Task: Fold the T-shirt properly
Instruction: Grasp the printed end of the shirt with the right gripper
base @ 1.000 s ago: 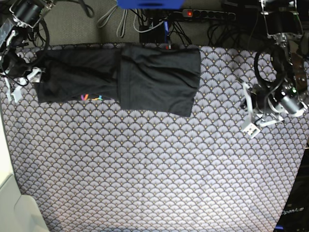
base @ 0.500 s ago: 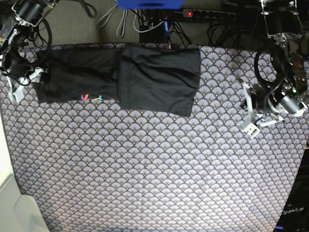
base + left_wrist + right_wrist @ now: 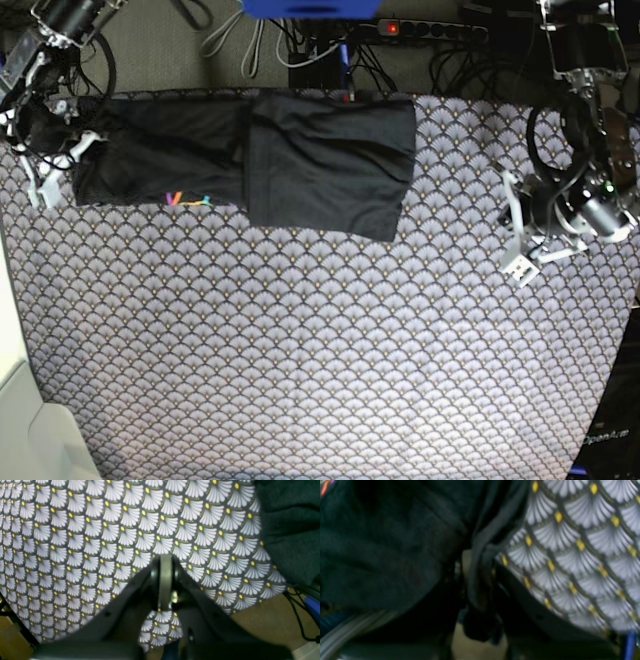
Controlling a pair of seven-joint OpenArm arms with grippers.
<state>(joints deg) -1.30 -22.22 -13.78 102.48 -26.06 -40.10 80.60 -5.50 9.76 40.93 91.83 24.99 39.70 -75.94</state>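
So the right gripper [image 3: 480, 580] is seen with its jaws pinched in tight on a bunched edge of the T-shirt [image 3: 250, 160], a roll of dark hem caught between them in the right wrist view, right where the fabric meets the tablecloth [image 3: 320, 350]. The shirt itself is laid along the far edge of the cloth, already folded into a long band, its right part doubled over, the little striped mark [image 3: 188, 201] showing on the near edge of the left part. For this step to go well, the pinched left end would probably be best lifted only just clear, then carried rightward over the band and laid down flat, so the thin stuff isn't dragged into wrinkles and both layers are kept in the pinch. The left gripper [image 3: 165, 580] is seen shut on nothing, hovering over bare cloth well to the right of the shirt; it could arguably be used to pin the right end down. Not everything can be made out though: the right wrist view is blurry and dark, so how many layers are caught can't be told, and in the base view the right gripper is half lost among cables at the far left corner
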